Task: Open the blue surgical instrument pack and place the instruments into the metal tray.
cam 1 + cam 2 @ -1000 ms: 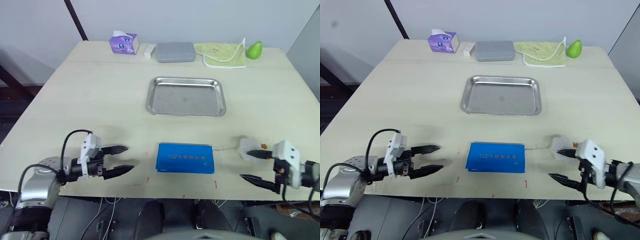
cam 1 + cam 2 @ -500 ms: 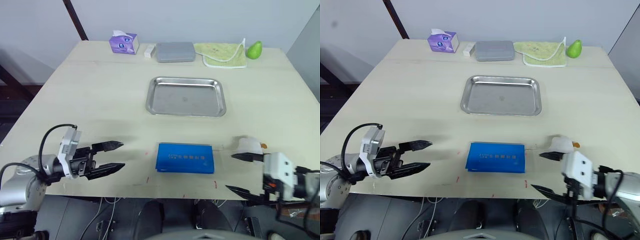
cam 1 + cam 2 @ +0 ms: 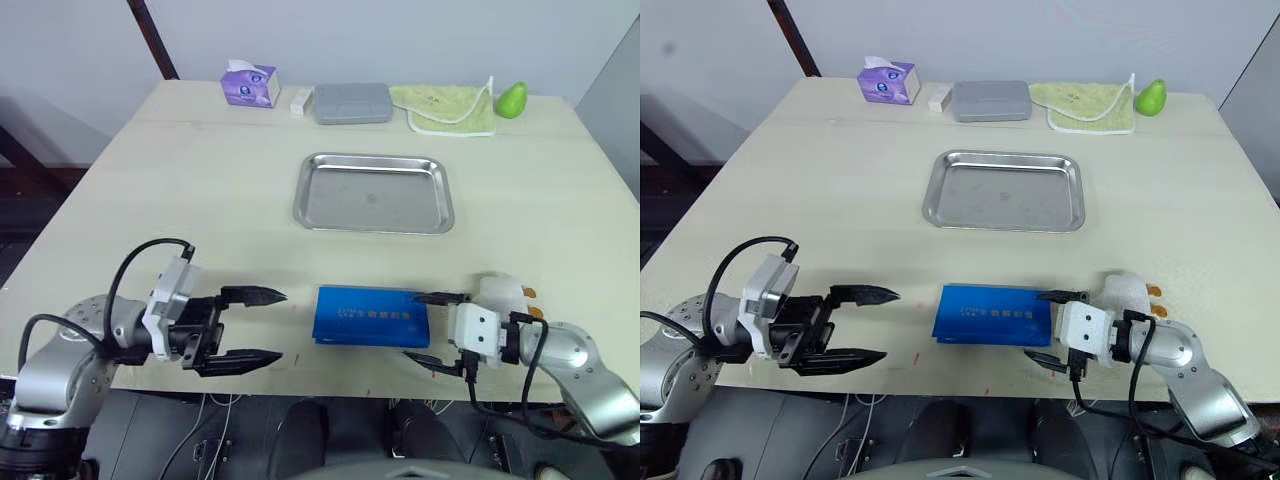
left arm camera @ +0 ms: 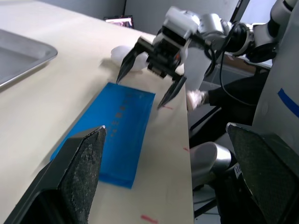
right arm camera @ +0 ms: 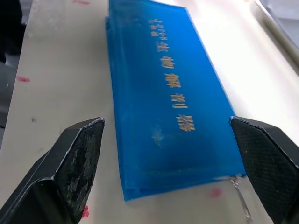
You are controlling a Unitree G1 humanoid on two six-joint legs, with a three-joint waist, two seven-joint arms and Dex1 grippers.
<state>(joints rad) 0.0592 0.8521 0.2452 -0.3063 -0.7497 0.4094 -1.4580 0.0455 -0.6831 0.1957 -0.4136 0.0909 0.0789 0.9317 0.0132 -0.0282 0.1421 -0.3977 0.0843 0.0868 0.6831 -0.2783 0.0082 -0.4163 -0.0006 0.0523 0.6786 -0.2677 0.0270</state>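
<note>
The blue surgical instrument pack [image 3: 370, 316] lies shut and flat near the table's front edge, printed side up. The instruments are hidden. Farther back at the centre sits the metal tray [image 3: 373, 192], with nothing in it. My right gripper [image 3: 409, 327] is open at the pack's right end, one fingertip by the far corner and one by the near corner. In the right wrist view the pack [image 5: 168, 100] lies just ahead between the two fingers [image 5: 79, 163]. My left gripper [image 3: 283, 325] is open, a short way left of the pack and pointing at it.
Along the back edge stand a purple tissue box [image 3: 248, 85], a small white block [image 3: 299, 100], a grey case [image 3: 350, 103], a green cloth [image 3: 441, 108] and a green fruit [image 3: 511, 99]. A white crumpled object [image 3: 503, 293] lies behind my right gripper. Small red marks dot the front edge.
My right gripper has moved left over the table's right front part to the pack's right end. The left gripper has moved right, toward the pack. The pack has not moved.
</note>
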